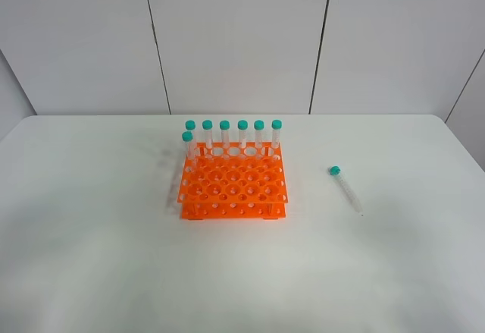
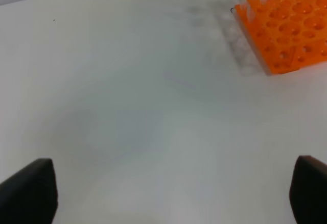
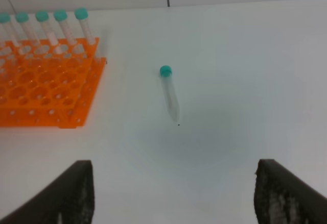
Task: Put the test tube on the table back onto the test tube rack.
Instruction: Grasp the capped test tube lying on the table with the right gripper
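Observation:
A clear test tube [image 1: 345, 190] with a teal cap lies flat on the white table [image 1: 91, 257], right of the orange test tube rack [image 1: 233, 186]. Several like tubes stand upright along the rack's back row and one in its back left corner. In the right wrist view the lying tube [image 3: 169, 94] is ahead of my right gripper [image 3: 171, 193], which is open and empty, and the rack [image 3: 46, 86] is off to one side. In the left wrist view my left gripper [image 2: 173, 193] is open and empty over bare table, with the rack's corner [image 2: 286, 25] far ahead.
The table's back edge [image 1: 227, 116] meets a grey panelled wall [image 1: 242, 37]. Neither arm shows in the high view.

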